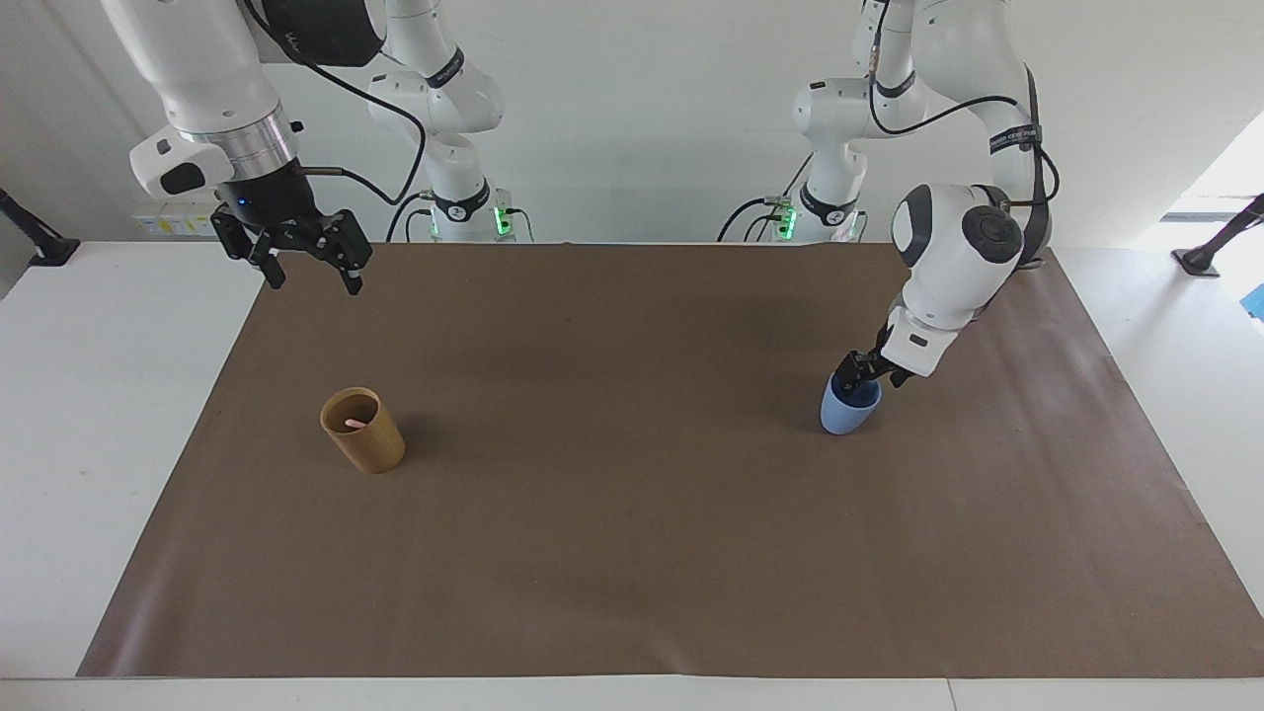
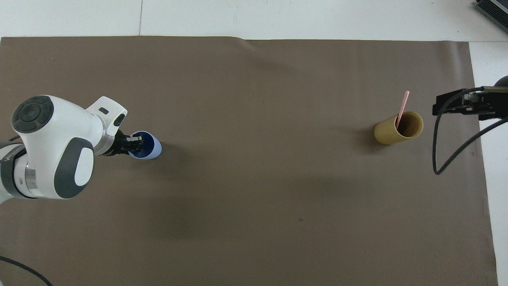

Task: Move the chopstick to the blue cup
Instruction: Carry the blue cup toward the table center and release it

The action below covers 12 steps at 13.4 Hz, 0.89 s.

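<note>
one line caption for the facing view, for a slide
Left tool at small light-blue plastic cup's rim; pink chopstick in tan cup; right tool waits.

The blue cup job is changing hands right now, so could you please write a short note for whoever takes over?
Left gripper: at the rim of the blue cup, closing on it, one finger inside; the cup stands on the brown mat toward the left arm's end.
Right gripper: open, waiting in the air over the mat's corner at the right arm's end.
Chopstick: one pink stick shows, leaning in the tan cup.
Done: cup reached.
Left: take the chopstick out and put it into the blue cup.
</note>
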Each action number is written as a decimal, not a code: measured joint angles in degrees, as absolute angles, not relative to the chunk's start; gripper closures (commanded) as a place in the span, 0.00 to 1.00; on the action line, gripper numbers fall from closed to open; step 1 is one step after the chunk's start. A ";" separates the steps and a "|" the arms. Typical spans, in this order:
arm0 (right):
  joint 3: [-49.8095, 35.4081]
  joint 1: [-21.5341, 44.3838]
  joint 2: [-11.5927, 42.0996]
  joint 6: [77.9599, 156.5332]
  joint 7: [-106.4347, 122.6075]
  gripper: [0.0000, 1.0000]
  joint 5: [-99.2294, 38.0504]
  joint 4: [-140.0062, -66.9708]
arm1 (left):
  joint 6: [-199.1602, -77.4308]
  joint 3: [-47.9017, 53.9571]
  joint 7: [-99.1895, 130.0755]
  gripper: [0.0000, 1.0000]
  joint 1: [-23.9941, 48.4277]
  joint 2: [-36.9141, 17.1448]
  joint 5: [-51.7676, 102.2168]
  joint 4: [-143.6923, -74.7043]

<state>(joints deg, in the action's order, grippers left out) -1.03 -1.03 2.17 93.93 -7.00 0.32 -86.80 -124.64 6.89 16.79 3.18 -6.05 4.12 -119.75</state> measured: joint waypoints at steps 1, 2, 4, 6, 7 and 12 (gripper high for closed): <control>-1.03 -1.03 2.11 93.93 -7.00 0.00 0.32 -86.96 | -124.85 6.89 16.44 1.00 3.18 -6.05 4.12 -119.73; -1.03 -1.03 2.06 93.93 -7.00 0.00 0.32 -87.09 | -124.99 6.89 16.03 1.00 3.19 -6.04 4.11 -119.64; -1.03 -1.04 1.71 93.93 -6.99 0.00 0.32 -87.69 | -125.14 6.88 15.75 1.00 3.19 -5.99 4.11 -118.49; -1.00 -1.08 1.24 93.93 -6.99 0.00 0.32 -88.30 | -123.20 6.98 15.60 1.00 3.23 -5.44 4.11 -115.22; -0.99 -1.08 1.09 93.93 -6.99 0.00 0.32 -88.48 | -119.56 7.13 15.50 1.00 3.43 -4.71 4.10 -112.37; -0.99 -1.08 1.04 93.93 -6.98 0.00 0.32 -88.62 | -101.55 7.75 19.38 1.00 12.89 -2.16 3.58 -100.36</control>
